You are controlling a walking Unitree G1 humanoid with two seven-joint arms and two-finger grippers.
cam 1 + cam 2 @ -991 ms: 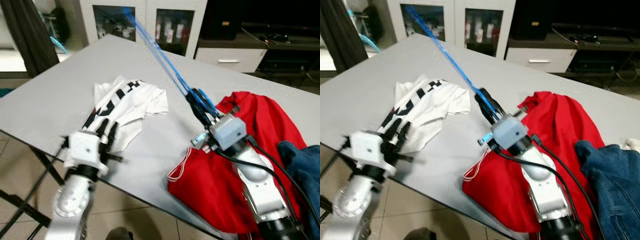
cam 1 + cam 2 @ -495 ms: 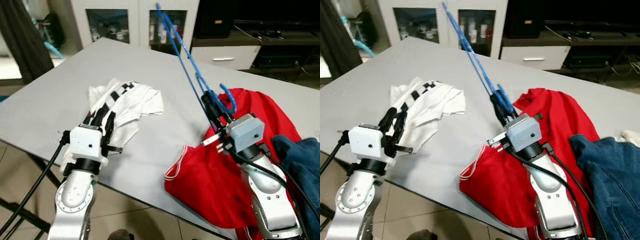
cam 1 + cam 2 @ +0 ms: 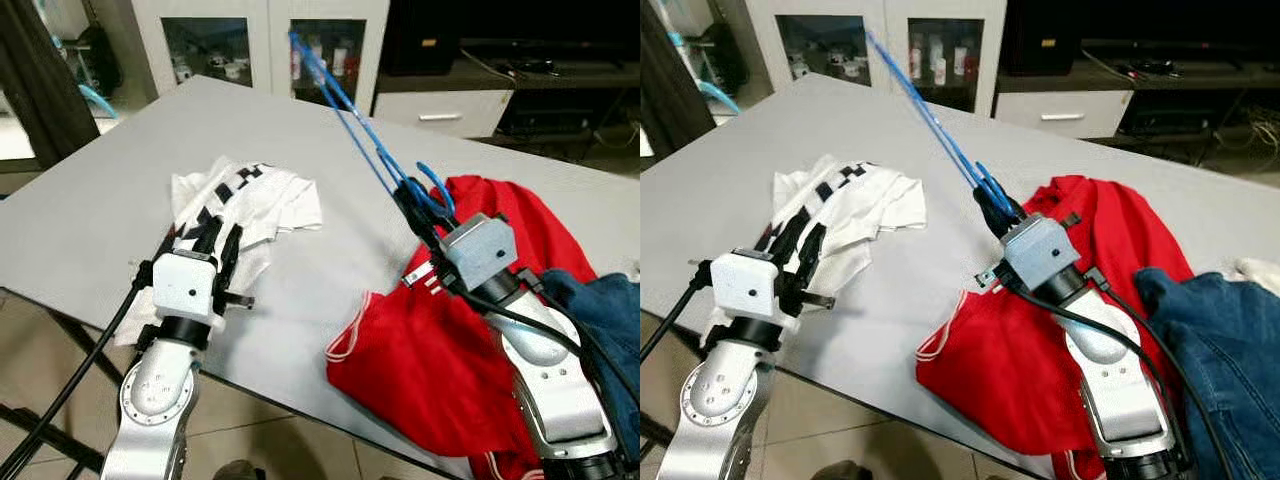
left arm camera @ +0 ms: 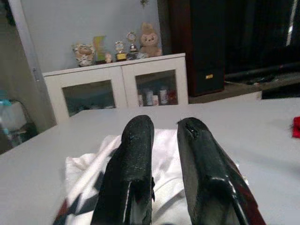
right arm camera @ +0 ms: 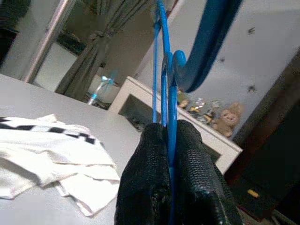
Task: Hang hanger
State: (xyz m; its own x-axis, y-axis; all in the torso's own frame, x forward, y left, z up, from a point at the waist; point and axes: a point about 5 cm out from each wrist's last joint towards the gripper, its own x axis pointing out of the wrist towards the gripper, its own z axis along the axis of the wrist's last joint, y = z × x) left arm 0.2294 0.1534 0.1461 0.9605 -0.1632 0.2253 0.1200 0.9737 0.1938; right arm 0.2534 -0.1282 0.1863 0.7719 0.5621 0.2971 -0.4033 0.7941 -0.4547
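A thin blue hanger (image 3: 350, 115) slants up and away over the grey table (image 3: 120, 170), its hook (image 3: 432, 188) curling just above my right gripper (image 3: 418, 208). That gripper is shut on the hanger's wires, black fingers (image 5: 159, 173) pinching them, above the edge of a red garment (image 3: 450, 340). My left gripper (image 3: 207, 245) hovers over the near part of a white shirt with black markings (image 3: 250, 200); its fingers (image 4: 136, 164) stand slightly apart with nothing between them.
Blue jeans (image 3: 1230, 350) lie at the right beside the red garment. White glass-door cabinets (image 3: 260, 45) and a low TV stand (image 3: 500, 90) stand beyond the table. The table's near edge (image 3: 280, 385) drops to tiled floor.
The hanger's long end has swung back to the left and tilted lower. My right gripper holds it in much the same place. The left gripper has edged forward over the white shirt.
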